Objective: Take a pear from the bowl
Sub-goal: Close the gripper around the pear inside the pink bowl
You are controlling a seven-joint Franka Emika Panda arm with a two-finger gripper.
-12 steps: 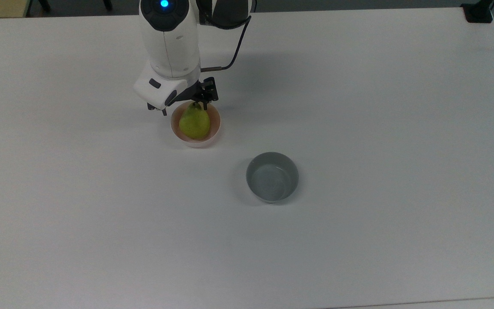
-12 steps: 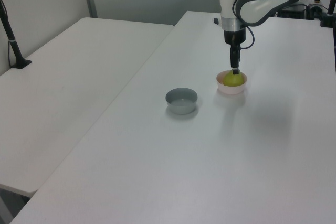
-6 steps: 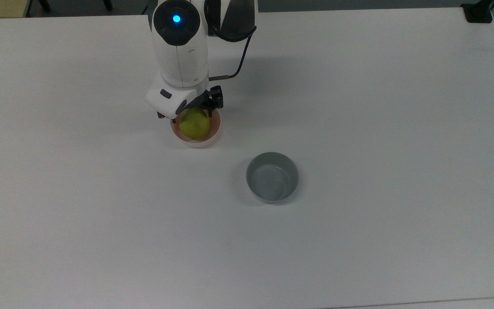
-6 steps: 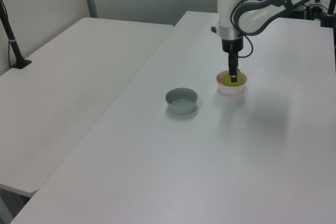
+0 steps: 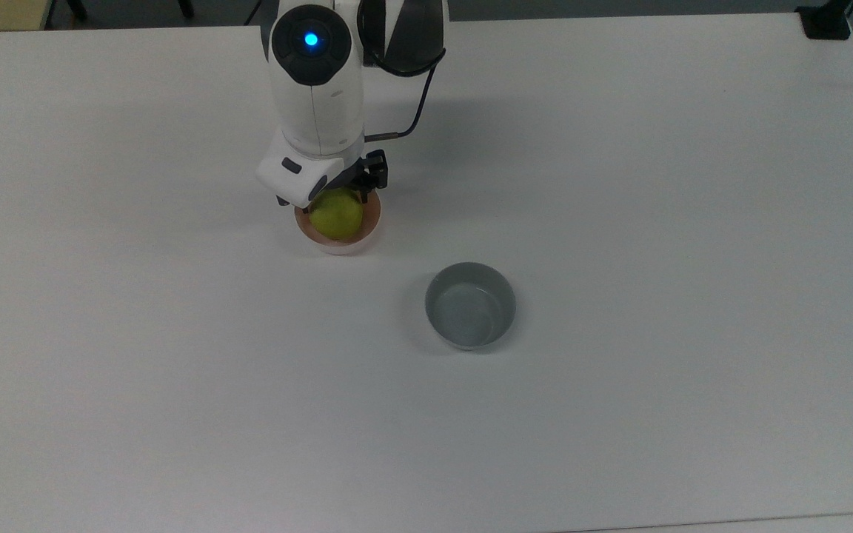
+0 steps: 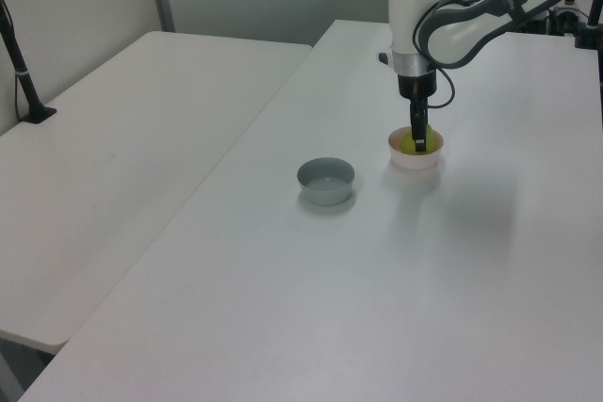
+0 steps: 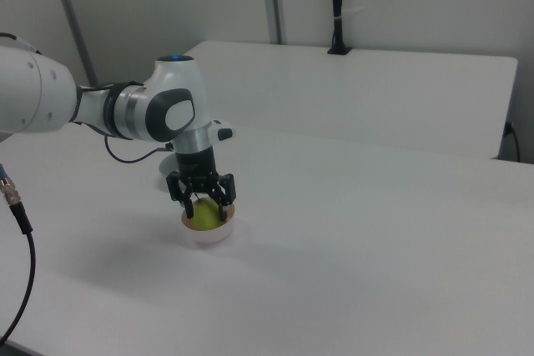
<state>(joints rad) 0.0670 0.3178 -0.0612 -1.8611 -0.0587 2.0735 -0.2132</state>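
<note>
The pear [image 5: 337, 215] sits in the pink bowl [image 5: 338, 243] on the white table [image 5: 619, 185], not yet lifted — in the right view its yellow-green body [image 7: 205, 213] rests low inside the rim [image 7: 210, 234]. The gripper [image 7: 201, 201] is down over it with its fingers spread to either side of the fruit and not visibly pressed against it, so I judge the reach and descent done while the squeeze and the lift out of the bowl are left. A grey bowl [image 5: 470, 305] stands well apart toward the top view's lower right, holding nothing.
</note>
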